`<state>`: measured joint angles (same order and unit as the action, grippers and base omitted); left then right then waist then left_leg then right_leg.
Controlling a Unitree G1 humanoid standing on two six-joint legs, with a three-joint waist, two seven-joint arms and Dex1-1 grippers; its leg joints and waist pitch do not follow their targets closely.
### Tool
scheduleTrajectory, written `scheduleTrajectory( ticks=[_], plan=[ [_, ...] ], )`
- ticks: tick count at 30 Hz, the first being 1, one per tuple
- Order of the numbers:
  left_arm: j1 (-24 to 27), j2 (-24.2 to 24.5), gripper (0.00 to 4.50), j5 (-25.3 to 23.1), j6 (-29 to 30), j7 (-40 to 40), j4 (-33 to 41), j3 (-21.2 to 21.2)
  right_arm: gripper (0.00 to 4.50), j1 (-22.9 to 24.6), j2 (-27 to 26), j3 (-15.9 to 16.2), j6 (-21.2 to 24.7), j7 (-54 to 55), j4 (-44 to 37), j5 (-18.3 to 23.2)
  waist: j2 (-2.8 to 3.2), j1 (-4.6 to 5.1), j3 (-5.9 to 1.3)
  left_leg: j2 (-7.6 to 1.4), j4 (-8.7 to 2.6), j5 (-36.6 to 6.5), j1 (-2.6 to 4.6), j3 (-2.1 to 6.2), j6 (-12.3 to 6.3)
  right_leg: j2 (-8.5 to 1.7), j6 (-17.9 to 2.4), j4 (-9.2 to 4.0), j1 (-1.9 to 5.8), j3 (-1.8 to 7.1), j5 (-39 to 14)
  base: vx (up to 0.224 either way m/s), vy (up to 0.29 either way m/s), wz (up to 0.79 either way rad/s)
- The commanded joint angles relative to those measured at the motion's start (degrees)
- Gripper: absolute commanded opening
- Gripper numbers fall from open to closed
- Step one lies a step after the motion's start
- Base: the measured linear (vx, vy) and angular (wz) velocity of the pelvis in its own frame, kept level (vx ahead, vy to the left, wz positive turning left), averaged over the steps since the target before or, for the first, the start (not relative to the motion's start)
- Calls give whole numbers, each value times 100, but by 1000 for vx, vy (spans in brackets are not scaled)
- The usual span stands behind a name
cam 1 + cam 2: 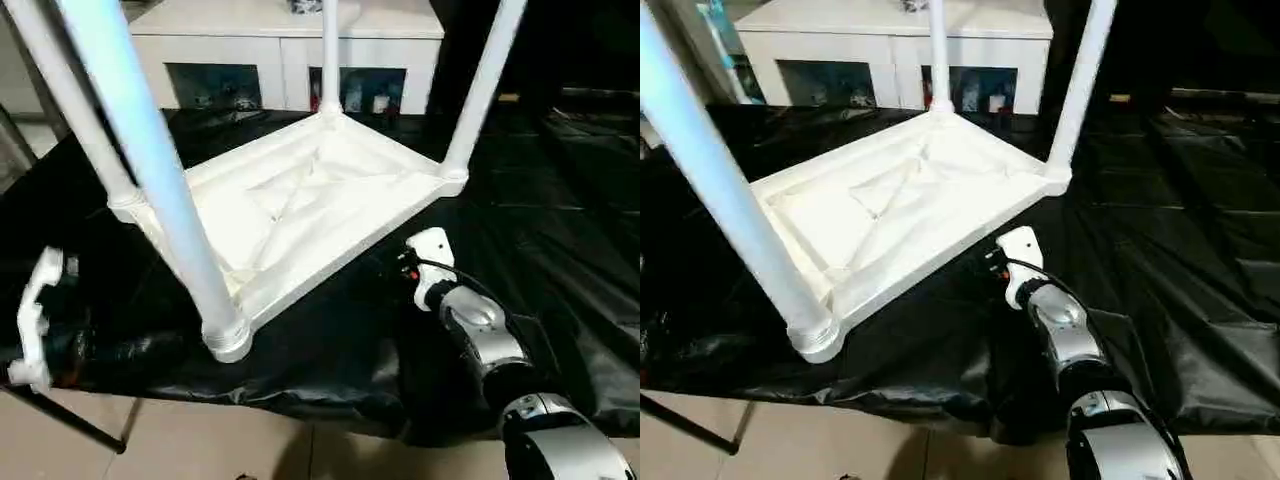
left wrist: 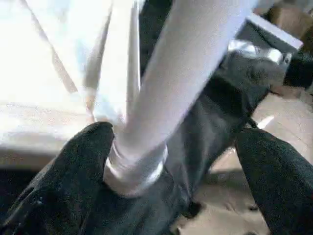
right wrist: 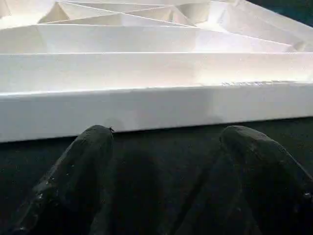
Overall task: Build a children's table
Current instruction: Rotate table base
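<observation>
The children's table top (image 1: 300, 200) lies upside down on a black sheet, its X ribs facing up. Legs stand in its corner sockets: a near leg (image 1: 150, 170), a left one (image 1: 75, 110), a far one (image 1: 330, 50) and a right one (image 1: 485, 80). My left gripper (image 2: 176, 137) is open in the air, short of the near leg (image 2: 146, 161). My right gripper (image 3: 168, 132) is open, low on the sheet, facing the top's long side rim (image 3: 156, 107) a short way off, holding nothing.
A white cabinet (image 1: 290, 40) with glass doors stands behind the table. The black sheet (image 1: 560, 200) covers the work surface and ends near me over a tiled floor (image 1: 200, 440). A thin dark stand leg (image 1: 60, 420) crosses the floor at the near left.
</observation>
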<state>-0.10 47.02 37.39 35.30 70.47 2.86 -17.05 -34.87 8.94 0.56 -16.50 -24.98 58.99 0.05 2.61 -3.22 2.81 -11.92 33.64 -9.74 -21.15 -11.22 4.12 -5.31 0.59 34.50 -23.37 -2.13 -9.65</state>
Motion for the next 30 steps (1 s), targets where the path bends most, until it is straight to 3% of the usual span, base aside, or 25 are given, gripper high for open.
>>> scheduleTrajectory(
  ticks=[1,8,10,12,14,18,19,23,30],
  plan=[
    [-239,-178,447,-4,-112,-129,17,137,393,-159,-22,42,-32,88,113,-72,61,-2,-322,-65,-460,-2193,129,17,52,-123,-1395,-352,163,119,-1568,0,0,0],
    [-966,-844,447,-38,-116,-234,21,876,393,-371,-172,149,89,206,360,-225,36,-28,-324,-54,-446,-2260,140,24,134,-145,-1261,-380,144,135,-1928,0,0,0],
    [-1107,-1000,447,-81,-103,-254,22,1071,393,-421,-190,162,126,245,447,-250,3,-19,-327,-47,-449,-2142,82,35,127,-152,-1245,-355,185,133,-1874,0,0,0],
    [-1268,-1167,447,-148,-100,-275,4,1268,393,-472,-201,177,181,314,546,-295,2,-30,-341,-51,-434,-2050,118,27,111,-141,-1263,-354,159,135,-1792,0,0,0],
    [-1411,-1328,447,-151,-74,-246,59,1472,393,-503,-219,188,214,352,614,-333,-13,-21,-342,-44,-438,-1956,67,36,99,-144,-1255,-334,202,129,-1698,0,0,0],
    [-1654,-1589,447,-118,-1,-171,247,1885,393,-542,-288,224,213,366,701,-377,-62,-13,-352,-46,-420,-1800,60,22,36,-140,-1313,-322,205,128,-1505,0,0,0],
    [-1740,-1682,447,-136,-22,-152,255,2011,393,-553,-316,254,214,347,719,-391,-46,-22,-356,-48,-413,-1784,71,19,26,-143,-1315,-319,200,130,-1492,0,0,0],
    [-2081,-2042,447,-282,-62,-53,227,2535,393,-568,-401,291,144,315,754,-427,-107,1,-348,-46,-416,-1778,50,18,21,-145,-1289,-325,214,129,-1563,0,0,0],
    [-2565,-2513,447,-676,-287,-86,-212,3066,393,-577,-470,332,50,235,754,-445,-144,111,-351,-25,-401,-1720,13,37,-11,-160,-1236,-351,243,130,-1574,0,0,0]
  ],
)
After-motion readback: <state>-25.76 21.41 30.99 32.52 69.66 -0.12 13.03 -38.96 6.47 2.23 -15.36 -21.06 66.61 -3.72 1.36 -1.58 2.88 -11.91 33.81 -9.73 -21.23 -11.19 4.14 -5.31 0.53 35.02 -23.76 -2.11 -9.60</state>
